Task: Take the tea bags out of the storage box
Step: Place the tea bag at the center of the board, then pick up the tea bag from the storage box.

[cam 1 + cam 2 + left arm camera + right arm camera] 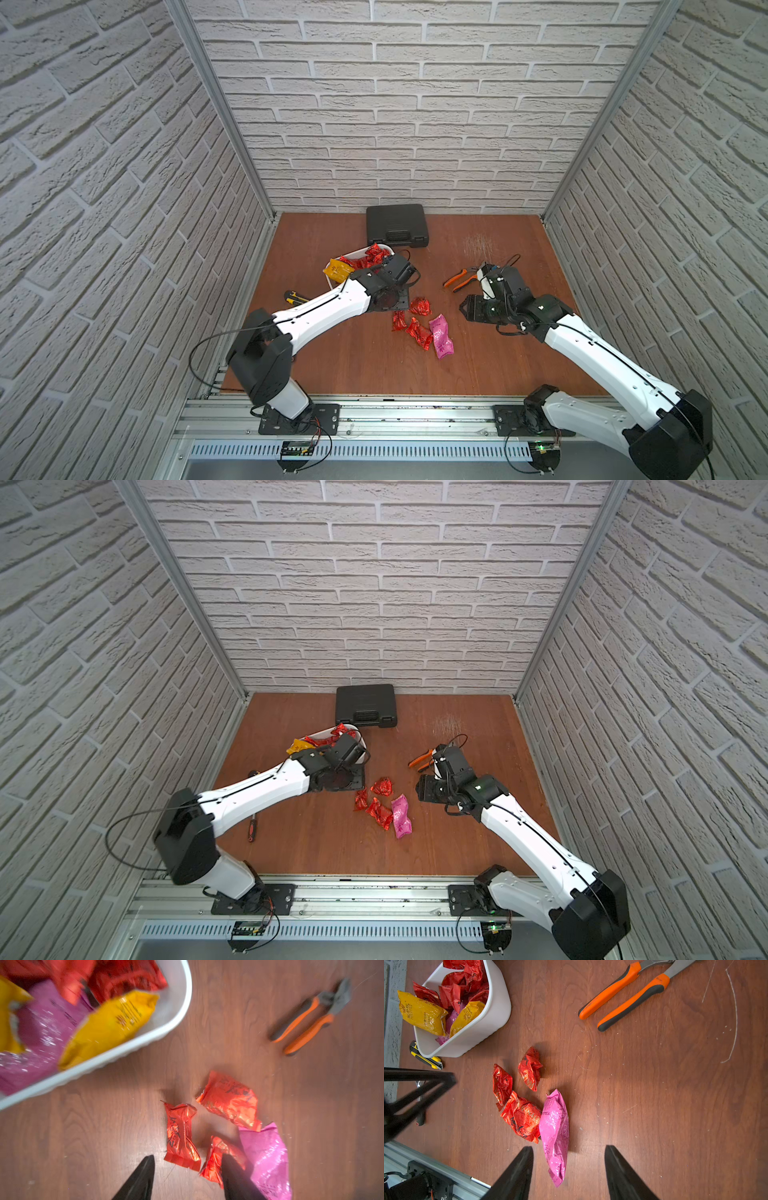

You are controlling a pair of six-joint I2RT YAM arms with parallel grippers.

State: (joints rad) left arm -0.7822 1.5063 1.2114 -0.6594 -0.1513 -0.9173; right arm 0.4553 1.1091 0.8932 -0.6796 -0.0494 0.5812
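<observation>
The storage box (492, 1018) is a white tub with rounded corners and smooth low walls. It stands on the brown wooden tabletop (498, 357), on my left side and towards the back. It holds most of the tea bags (465, 991), crinkly foil packets heaped up to the rim. A long magenta one (41, 1028) lies low in the heap. Two yellow-orange ones (467, 1015) lean at the walls, and one of them (421, 1013) sticks out over the rim. Shiny red ones with dark print are piled behind them.

Four packets lie out on the tabletop, near the box but apart from it. The pink packet (555, 1132) is the longest and touches a red one (522, 1116). Two smaller red ones (502, 1086) (530, 1068) lie just beside.

My left jaws stand apart and hold nothing. They hang over those loose packets, and one fingertip (234, 1176) hides part of a red packet in my blurred wrist view. My right jaws are wide and empty too, above the tabletop, with the pink packet's end showing between them.

A black ribbed hard case (396, 225) lies shut at the back wall, just behind the box. In both top views my left forearm (324, 307) and wrist cover the box's near part. Orange-handled pliers (633, 1004) lie on my right side, well apart from the box. A ratchet wrench (251, 829) lies towards the front on my left. A yellow-and-black utility knife (425, 1059) rests just beside the box's wall.
</observation>
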